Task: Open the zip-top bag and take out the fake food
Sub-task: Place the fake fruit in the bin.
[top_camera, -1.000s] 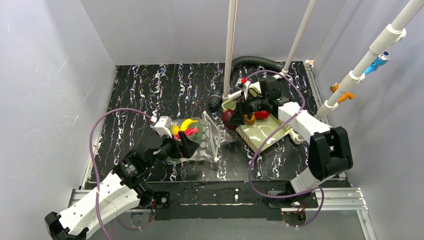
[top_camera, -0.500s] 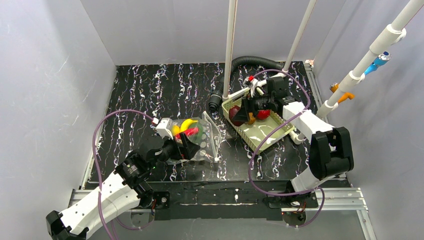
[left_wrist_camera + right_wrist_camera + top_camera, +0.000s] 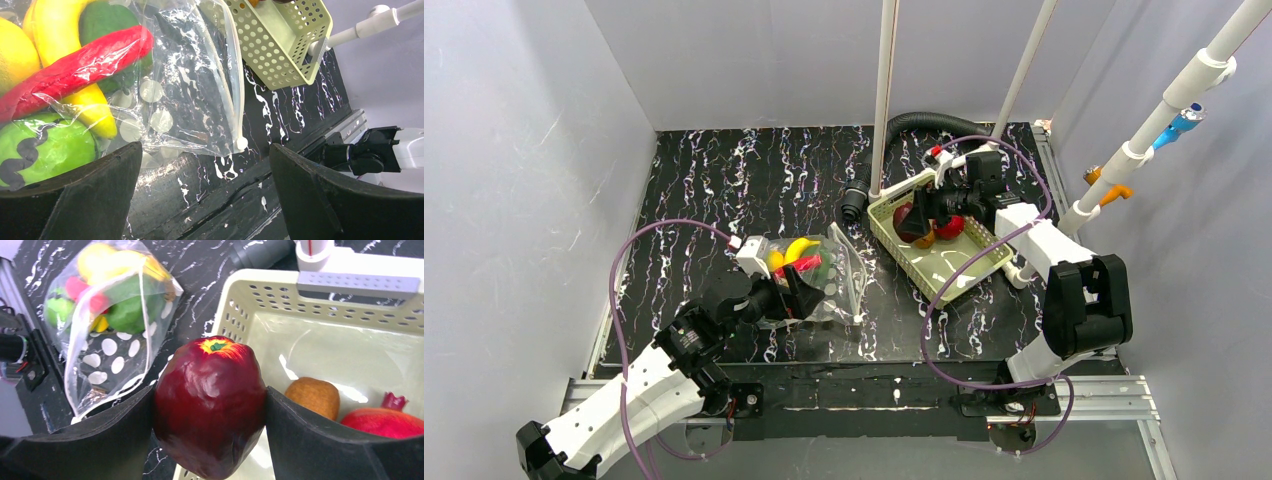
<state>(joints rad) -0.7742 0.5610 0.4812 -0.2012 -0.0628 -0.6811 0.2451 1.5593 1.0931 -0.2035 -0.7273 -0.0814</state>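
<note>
The zip-top bag (image 3: 832,282) lies left of centre, its zip edge (image 3: 235,100) facing the basket; it also shows in the right wrist view (image 3: 115,355). Inside it are a yellow banana (image 3: 55,30), a red chili (image 3: 75,65) and green round pieces (image 3: 45,150). My left gripper (image 3: 789,300) is open at the bag's near side, and nothing is between its fingers (image 3: 204,150). My right gripper (image 3: 921,215) is shut on a dark red round fruit (image 3: 210,405) and holds it above the left rim of the pale green basket (image 3: 250,315).
The basket (image 3: 959,270) holds an orange-brown fruit (image 3: 312,396) and a red pomegranate (image 3: 385,420). A black corrugated hose (image 3: 924,125) and white poles (image 3: 886,90) stand behind it. Grey walls enclose the table.
My right gripper has carried the dark red fruit right and back, to above the basket's left rim. The basket has not shifted. My left arm held nearly still.
</note>
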